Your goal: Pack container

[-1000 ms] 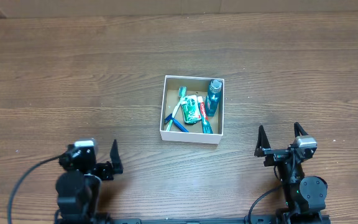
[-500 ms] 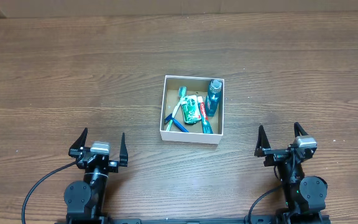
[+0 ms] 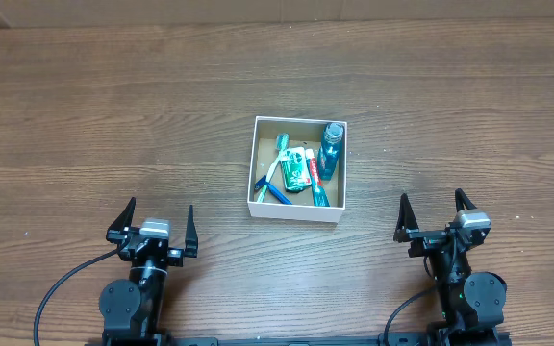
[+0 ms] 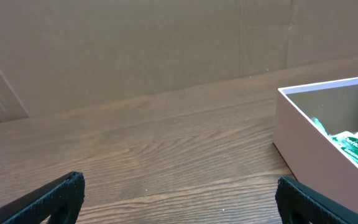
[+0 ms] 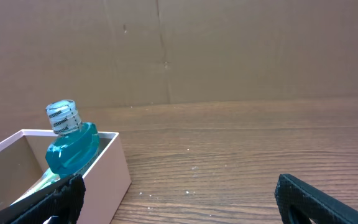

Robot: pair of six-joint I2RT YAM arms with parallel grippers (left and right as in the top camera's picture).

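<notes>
Left pincer (image 3: pixel 159 213) and right pincer (image 3: pixel 431 206) both stand released and empty at the near edge of the surface (image 3: pixel 113 115), probably parked because nothing loose lies outside. Beyond and between them, the container (image 3: pixel 292 212) holds a blue bottle (image 3: pixel 331 146), toothpaste (image 3: pixel 296 171) and overlapping smaller items that are hard to identify.

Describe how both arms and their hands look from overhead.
The left arm and right arm are black. The left hand and right hand each have two slim pointed black fingers beside a silver-grey block. A black cable loops from the left arm.
</notes>
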